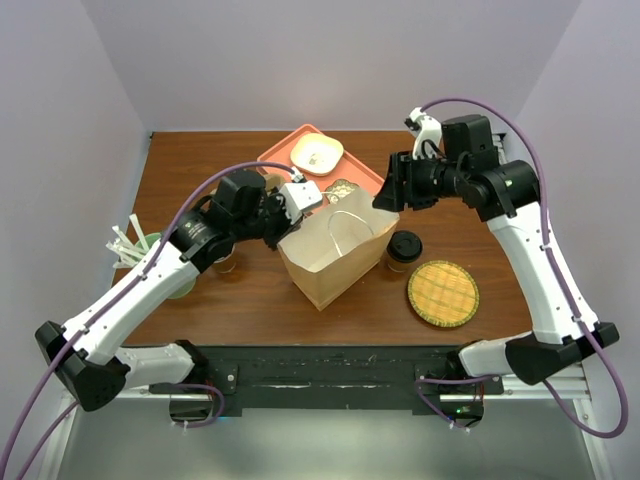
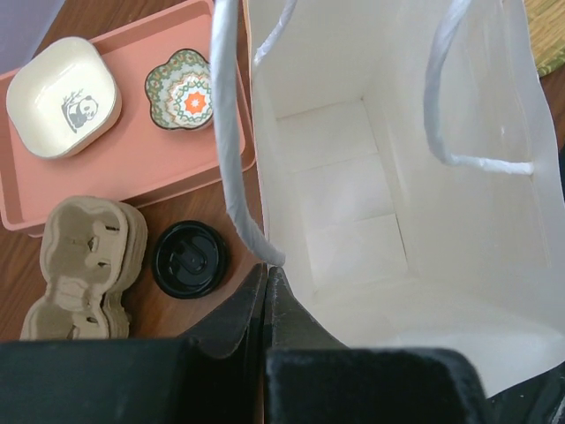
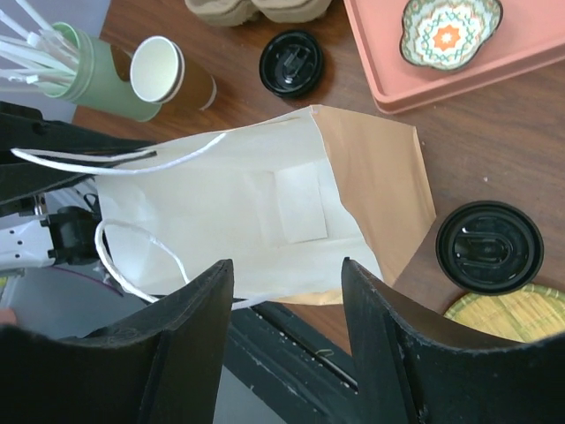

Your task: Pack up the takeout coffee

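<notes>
Bag-holding step, seemingly: left claw pinches paper bag rim, right claw wide, empty; takeout coffee probably needs grasping next.

The top camera looks down from above and behind the arm bases over the whole worktop. Both wrist cameras hang close over the paper bag, facing into its open mouth from opposite sides, and both also catch the loose black lid and pink tray.
</notes>
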